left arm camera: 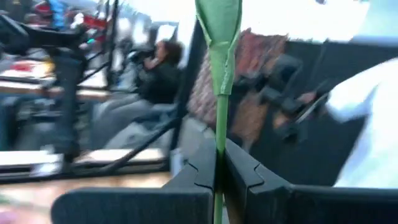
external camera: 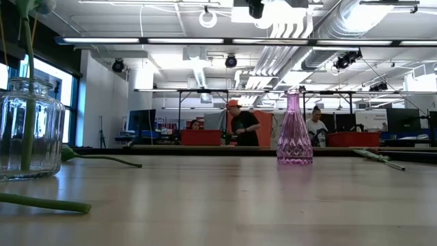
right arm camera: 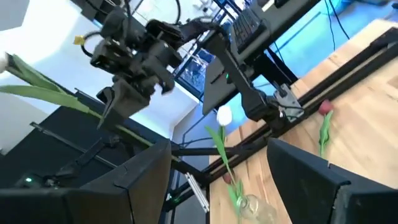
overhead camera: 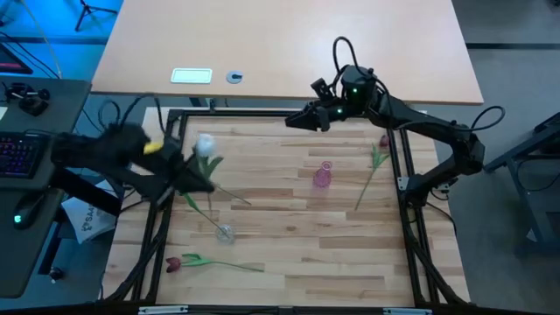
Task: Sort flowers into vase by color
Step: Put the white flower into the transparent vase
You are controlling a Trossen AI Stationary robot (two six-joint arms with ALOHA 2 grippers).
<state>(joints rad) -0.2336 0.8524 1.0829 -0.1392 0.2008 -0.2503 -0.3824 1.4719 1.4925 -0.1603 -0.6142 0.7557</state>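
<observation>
My left gripper [overhead camera: 197,179] is shut on a white tulip [right arm camera: 43,87] above the table's left side, beside the clear glass vase [overhead camera: 225,233]. A second white tulip [overhead camera: 205,144] stands with its stem in that vase [right arm camera: 252,208]. One dark red tulip [overhead camera: 172,262] lies on the table near the left front corner. Another red one [overhead camera: 383,140] lies at the right, past the pink vase [overhead camera: 323,175], and a third lies behind the clear vase. My right gripper [overhead camera: 293,122] hangs open over the far edge, touching nothing. My left gripper pinches the white tulip's thin green stem [left arm camera: 221,124] between its two fingers [left arm camera: 245,171], below a leaf. The fingers lie across the stem. The flower is lifted clear of the table and slants, with its white head [right arm camera: 3,61] higher than the free stem end.
A black metal frame [overhead camera: 401,166] borders the wooden work surface. The pink vase [external camera: 295,130] stands mid-table, the clear vase [external camera: 31,130] to its left. People stand in the room beyond the far edge [external camera: 242,126]. A keyboard [overhead camera: 22,153] sits off the table's left side.
</observation>
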